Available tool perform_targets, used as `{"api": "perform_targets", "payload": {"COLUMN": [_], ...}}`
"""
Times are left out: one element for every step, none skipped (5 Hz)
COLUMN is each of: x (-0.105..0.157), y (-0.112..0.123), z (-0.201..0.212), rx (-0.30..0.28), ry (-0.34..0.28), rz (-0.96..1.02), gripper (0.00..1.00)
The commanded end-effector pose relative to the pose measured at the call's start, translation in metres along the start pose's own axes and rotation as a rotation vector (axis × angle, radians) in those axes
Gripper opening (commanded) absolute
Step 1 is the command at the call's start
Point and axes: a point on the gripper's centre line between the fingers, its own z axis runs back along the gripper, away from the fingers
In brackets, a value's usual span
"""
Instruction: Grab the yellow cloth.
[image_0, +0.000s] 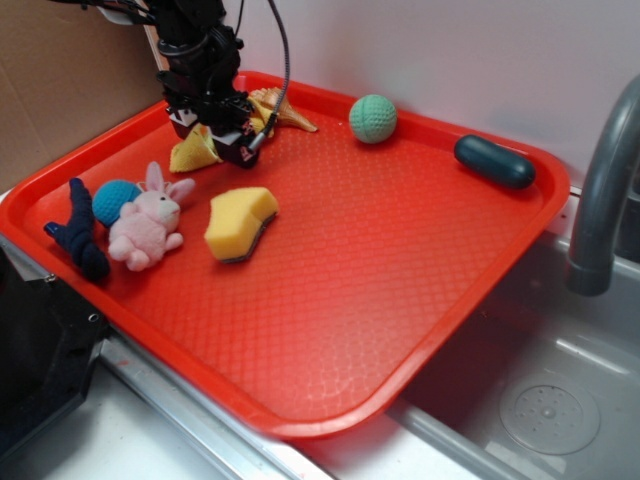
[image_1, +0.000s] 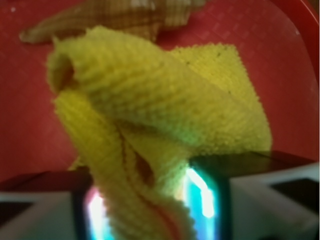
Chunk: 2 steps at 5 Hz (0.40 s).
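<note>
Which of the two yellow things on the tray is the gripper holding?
The yellow cloth, the thin ribbed fabric bunched between the gripper's fingers at the tray's back left. The yellow sponge, a thick block, lies apart beside the pink bunny.

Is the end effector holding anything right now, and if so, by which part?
Yes. The end effector is shut on the yellow cloth, pinching a bunched fold near the middle; the rest drapes toward the red tray.
</note>
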Motion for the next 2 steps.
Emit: {"api": "perform_targets", "payload": {"x": [-0.016, -0.028], "y": [0.01, -0.002], "z": [0.079, 0.129], "rx": [0.07, 0.035], "ry": [-0.006, -0.024], "rz": [-0.018, -0.002], "gripper": [0.0, 0.0]}}
